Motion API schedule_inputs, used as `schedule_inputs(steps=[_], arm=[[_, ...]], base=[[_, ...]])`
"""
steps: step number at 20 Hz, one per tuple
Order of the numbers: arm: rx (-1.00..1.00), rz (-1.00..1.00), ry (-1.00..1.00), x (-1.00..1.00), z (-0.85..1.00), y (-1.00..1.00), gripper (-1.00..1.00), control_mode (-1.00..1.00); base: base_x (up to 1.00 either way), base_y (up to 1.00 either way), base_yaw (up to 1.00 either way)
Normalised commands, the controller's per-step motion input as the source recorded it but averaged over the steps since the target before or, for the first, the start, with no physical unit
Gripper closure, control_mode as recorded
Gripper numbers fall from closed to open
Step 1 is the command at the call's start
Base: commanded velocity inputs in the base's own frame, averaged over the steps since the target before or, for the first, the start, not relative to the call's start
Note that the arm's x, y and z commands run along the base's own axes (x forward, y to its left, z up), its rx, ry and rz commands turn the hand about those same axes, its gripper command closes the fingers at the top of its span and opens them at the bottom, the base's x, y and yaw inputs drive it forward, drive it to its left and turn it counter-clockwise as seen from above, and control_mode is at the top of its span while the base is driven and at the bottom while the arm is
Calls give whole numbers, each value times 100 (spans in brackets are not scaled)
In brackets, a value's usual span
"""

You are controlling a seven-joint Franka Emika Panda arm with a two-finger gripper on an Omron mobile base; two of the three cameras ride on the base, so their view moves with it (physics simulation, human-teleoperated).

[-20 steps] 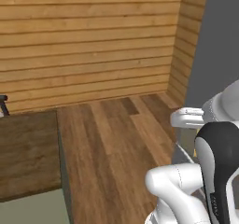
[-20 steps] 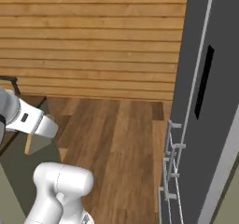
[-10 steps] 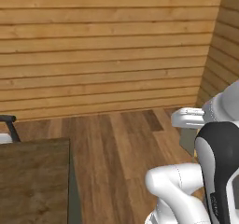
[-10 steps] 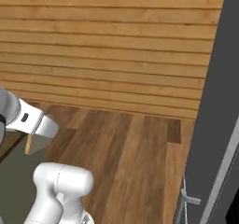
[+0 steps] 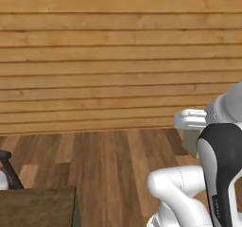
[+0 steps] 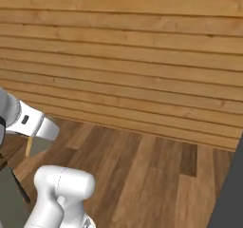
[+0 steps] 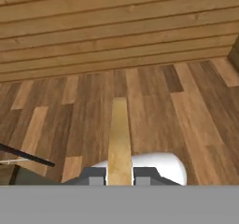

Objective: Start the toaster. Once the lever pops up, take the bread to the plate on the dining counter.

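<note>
Hand view shows the pincer (image 7: 119,177) clamped on the bread (image 7: 119,139), edge-on above wooden floor (image 7: 154,97).

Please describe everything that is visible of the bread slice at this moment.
The bread appears in the hand view edge-on, as a thin tan strip that runs straight up from between the two dark jaws. The gripper is shut on its lower end. The surface looks plain and pale golden. Nothing else touches it; it hangs in the air above the wooden floor, in front of the plank wall. In the right base view, a tan edge shows below the hand.
</note>
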Motion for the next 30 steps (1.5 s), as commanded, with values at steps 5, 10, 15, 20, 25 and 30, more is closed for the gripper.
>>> schedule_inputs(steps=[5, 10, 15, 20, 25, 30], arm=[[0, 0, 0, 0, 0, 0, 100, 100], [0, 0, 0, 0, 0, 0, 100, 100], [0, 0, 0, 0, 0, 0, 100, 100], [0, 0, 0, 0, 0, 0, 100, 100], [0, 0, 0, 0, 0, 0, 100, 100], [0, 0, 0, 0, 0, 0, 100, 100]], base=[[100, -7, 27], [100, 0, 56], [99, 0, 75], [92, 0, 77], [79, -1, 76], [62, -5, 76]])
